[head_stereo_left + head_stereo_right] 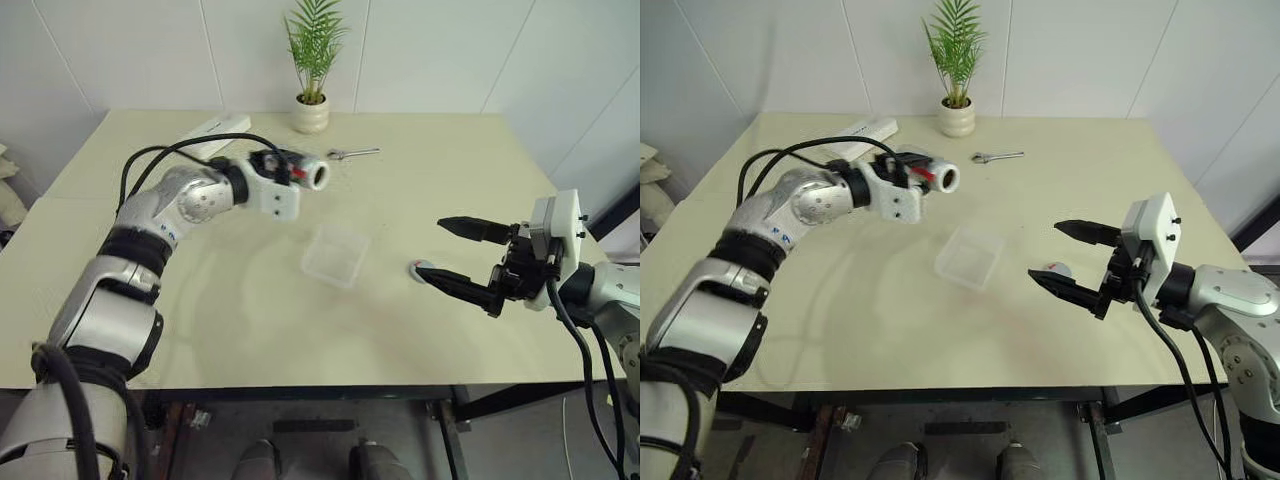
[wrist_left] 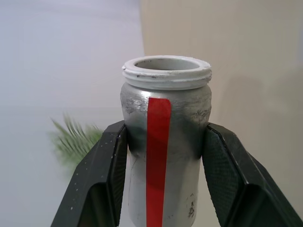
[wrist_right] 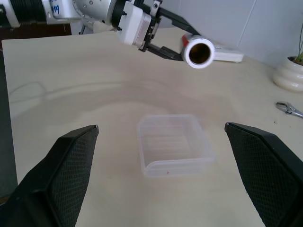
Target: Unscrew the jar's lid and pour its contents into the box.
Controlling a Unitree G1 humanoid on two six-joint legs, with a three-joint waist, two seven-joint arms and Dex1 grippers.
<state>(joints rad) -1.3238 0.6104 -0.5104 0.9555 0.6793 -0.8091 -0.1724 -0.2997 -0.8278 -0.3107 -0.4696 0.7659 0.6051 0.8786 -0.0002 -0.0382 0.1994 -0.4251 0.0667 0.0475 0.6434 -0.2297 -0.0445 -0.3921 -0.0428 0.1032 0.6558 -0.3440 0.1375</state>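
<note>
My left gripper (image 1: pixel 296 172) is shut on the jar (image 1: pixel 306 172), a silvery cylinder with a red stripe (image 2: pixel 157 142). It is held level above the table, and its open white mouth (image 3: pixel 199 52) faces my right arm. The inside is dark, so I cannot make out the contents. The box (image 1: pixel 336 254), a clear shallow tray, sits mid-table below and to the right of the jar. The lid (image 1: pixel 420 267), a grey disc with a red mark, lies on the table right of the box. My right gripper (image 1: pixel 428 246) stands open well above the table, pointing at the box (image 3: pixel 174 150), with nothing held.
A potted palm in a white pot (image 1: pixel 311 113) stands at the table's far edge. A metal wrench (image 1: pixel 352 153) lies to its right, and a flat white case (image 1: pixel 215 130) lies at the far left. Black cables loop over my left arm (image 1: pixel 150 160).
</note>
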